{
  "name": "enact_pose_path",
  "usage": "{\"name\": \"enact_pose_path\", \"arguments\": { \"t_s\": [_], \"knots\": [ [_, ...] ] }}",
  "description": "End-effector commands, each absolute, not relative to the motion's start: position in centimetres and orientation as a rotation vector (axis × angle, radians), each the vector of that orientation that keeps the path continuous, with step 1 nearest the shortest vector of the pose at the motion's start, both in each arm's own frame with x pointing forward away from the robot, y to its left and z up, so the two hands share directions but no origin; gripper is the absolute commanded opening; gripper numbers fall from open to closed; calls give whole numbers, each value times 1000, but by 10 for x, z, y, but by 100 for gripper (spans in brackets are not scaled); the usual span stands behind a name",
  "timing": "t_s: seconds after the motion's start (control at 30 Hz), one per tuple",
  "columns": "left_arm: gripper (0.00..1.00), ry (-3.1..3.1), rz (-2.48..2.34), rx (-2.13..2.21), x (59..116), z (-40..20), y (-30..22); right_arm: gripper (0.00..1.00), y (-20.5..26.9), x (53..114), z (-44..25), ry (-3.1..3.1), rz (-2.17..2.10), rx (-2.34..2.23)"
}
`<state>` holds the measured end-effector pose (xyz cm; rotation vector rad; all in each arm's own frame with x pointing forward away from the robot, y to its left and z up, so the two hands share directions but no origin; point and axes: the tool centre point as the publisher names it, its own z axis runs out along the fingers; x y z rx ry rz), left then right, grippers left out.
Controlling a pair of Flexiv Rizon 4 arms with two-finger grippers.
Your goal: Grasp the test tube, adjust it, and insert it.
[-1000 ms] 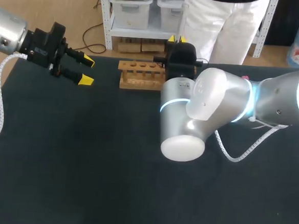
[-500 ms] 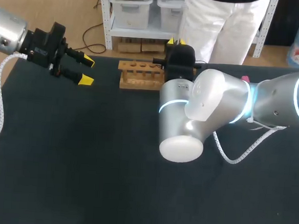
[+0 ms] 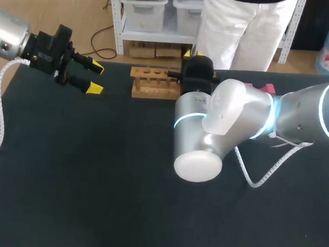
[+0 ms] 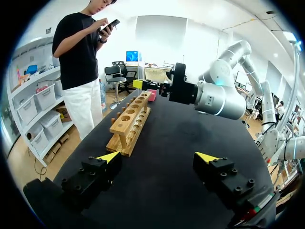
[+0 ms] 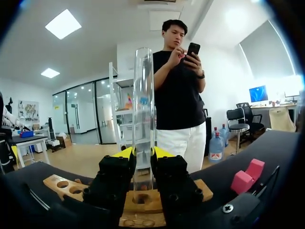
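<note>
A clear glass test tube [image 5: 143,109] stands upright between the fingers of my right gripper [image 5: 143,152], which is shut on it low on its length. The tube's lower end is at a hole in the wooden rack [image 5: 143,202]; how deep it sits I cannot tell. From above, the right gripper [image 3: 197,62] is at the right end of the rack [image 3: 154,82], and the tube is hidden there. My left gripper [image 3: 96,78] hangs open and holds nothing, left of the rack. Its own view shows the left gripper [image 4: 159,157] with the rack [image 4: 131,121] ahead.
A small pink block [image 3: 267,87] lies on the dark table [image 3: 93,180] right of the rack, behind my right arm; it also shows as the pink block [image 5: 248,179] beside the right gripper. The right arm's big elbow [image 3: 202,143] hangs over the table's middle.
My right arm has shifted slightly left and its gripper has sunk toward the rack's right end with the tube. The left arm has not moved.
</note>
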<state>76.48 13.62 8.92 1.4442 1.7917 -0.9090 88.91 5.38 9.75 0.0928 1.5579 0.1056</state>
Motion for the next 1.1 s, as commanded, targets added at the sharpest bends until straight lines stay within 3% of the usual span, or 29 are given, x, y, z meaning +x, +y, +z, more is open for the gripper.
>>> {"name": "enact_pose_path", "arguments": {
  "t_s": [0.03, 0.5, 0.57, 0.67, 0.73, 0.9, 1.1],
  "knots": [
    [100, 1789, -910, 1446, 766, 88, 136, 0, 54, 892, 92, 1566, 112, 98],
    [100, 1789, -910, 1446, 766, 88, 136, 0, 57, 886, 74, 1625, 117, 108],
    [100, 1789, -910, 1446, 766, 88, 136, 21, 57, 885, 73, 1631, 117, 108],
    [100, 1789, -910, 1446, 766, 88, 136, 27, 58, 885, 73, 1636, 117, 109],
    [100, 1789, -910, 1446, 766, 88, 136, 38, 58, 885, 72, 1639, 117, 110],
    [100, 1789, -910, 1446, 766, 88, 136, 44, 58, 885, 72, 1643, 120, 114],
    [100, 1789, -910, 1446, 766, 88, 136, 44, 58, 883, 74, 1642, 116, 116]
  ]
}}
